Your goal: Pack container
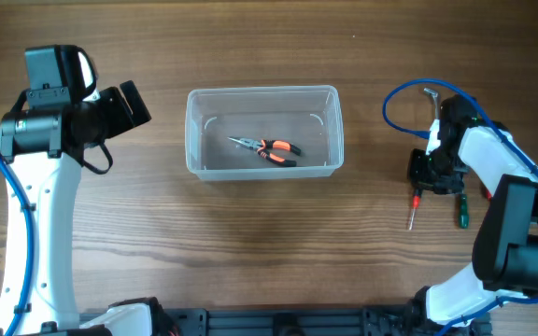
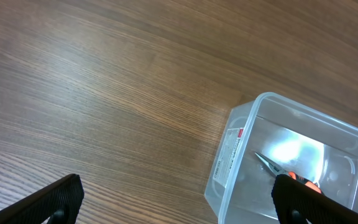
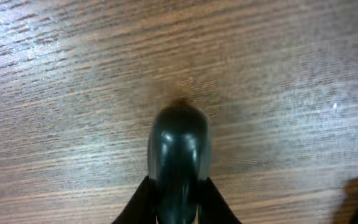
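Container [image 1: 260, 91]: mid-tabletop [image 1: 250, 243], long axis left to right, open side up, pliers [image 1: 267, 147] inside.
Room: wood shows all round its rim.
Left claw [image 1: 131, 105]: spread wide, empty, near its left end.
Right claw [image 1: 434, 173]: well right, pinching a black handle [image 3: 179, 155].

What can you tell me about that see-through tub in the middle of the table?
The container is a clear, colourless plastic tub, rectangular with rounded corners and a thin rim. It stands upright and open, with no lid, near the middle of the wooden table. A white label is stuck on one short end wall. Pliers with orange-and-black handles lie flat on its floor. Nothing else touches it.
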`<state>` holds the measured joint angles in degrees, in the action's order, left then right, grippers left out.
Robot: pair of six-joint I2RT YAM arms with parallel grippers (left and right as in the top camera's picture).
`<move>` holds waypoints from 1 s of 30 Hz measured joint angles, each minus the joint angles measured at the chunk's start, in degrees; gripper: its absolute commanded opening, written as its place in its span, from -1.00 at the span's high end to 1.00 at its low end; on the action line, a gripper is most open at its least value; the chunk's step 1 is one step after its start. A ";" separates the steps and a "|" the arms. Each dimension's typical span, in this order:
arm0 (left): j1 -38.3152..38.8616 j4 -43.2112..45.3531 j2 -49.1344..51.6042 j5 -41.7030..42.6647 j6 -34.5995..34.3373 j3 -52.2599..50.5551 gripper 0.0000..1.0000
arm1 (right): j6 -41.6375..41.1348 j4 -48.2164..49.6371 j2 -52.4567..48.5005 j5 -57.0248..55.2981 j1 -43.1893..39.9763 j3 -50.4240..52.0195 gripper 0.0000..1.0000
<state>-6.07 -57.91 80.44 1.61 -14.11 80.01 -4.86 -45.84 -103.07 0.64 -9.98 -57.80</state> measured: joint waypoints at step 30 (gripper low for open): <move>0.00 0.00 0.00 0.00 -0.04 0.00 -1.00 | 51.10 -18.49 2.64 7.56 39.69 -40.61 0.89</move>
<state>-6.07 -57.91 80.44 1.61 -14.15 80.01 46.24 -64.34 -100.42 8.21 29.71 -98.41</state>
